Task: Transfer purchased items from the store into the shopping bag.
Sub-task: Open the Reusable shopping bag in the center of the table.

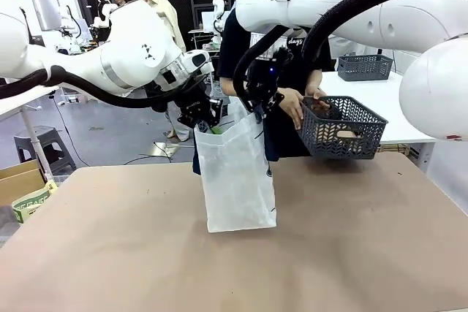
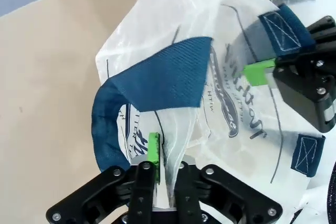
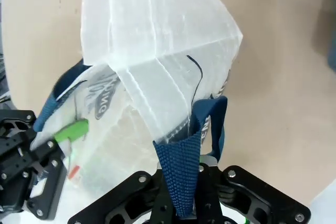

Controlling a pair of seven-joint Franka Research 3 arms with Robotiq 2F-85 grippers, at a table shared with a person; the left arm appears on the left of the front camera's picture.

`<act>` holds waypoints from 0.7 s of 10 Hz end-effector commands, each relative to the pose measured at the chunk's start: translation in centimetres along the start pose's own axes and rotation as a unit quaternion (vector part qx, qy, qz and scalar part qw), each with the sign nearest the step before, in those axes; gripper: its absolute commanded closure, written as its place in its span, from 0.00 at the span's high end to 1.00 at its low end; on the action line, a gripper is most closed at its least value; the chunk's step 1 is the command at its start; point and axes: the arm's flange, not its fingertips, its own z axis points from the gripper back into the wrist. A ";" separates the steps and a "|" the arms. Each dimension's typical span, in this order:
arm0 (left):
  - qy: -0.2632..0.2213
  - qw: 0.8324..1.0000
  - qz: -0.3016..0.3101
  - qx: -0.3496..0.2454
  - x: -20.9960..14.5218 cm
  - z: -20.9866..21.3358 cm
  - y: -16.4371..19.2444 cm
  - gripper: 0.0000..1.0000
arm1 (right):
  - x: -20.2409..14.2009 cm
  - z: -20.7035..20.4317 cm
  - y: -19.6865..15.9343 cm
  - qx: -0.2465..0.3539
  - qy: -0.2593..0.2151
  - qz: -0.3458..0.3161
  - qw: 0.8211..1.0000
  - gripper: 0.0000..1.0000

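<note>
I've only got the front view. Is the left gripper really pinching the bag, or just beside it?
Observer: Pinching. The left wrist view shows the left gripper shut on the bag's thin plastic edge.
Operator: And the right one?
Observer: The right wrist view shows the right gripper shut on a navy strap.
Operator: Any print on the bag?
Observer: Yes, a dark oval logo with white lettering, seen in the left wrist view.
</note>
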 end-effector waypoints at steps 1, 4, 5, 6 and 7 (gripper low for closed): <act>-0.024 0.999 0.022 0.006 -1.4 0.7 1.2 0.00 | -1.5 0.3 -0.8 -0.026 -0.010 0.017 0.999 0.00; -0.033 0.996 0.073 0.026 -2.6 2.1 1.9 0.00 | -3.2 -0.1 -1.7 -0.062 -0.044 0.042 0.996 0.00; -0.037 0.996 0.079 0.033 -3.0 2.5 2.1 0.00 | -3.5 -0.3 -1.8 -0.072 -0.045 0.061 0.995 0.00; -0.043 0.994 0.087 0.043 -3.3 3.0 2.3 0.00 | -3.8 -0.5 -1.8 -0.092 -0.032 0.077 0.992 0.00; -0.047 0.992 0.104 0.052 -3.3 3.3 2.6 0.00 | -3.8 -0.7 -2.1 -0.103 -0.027 0.087 0.990 0.00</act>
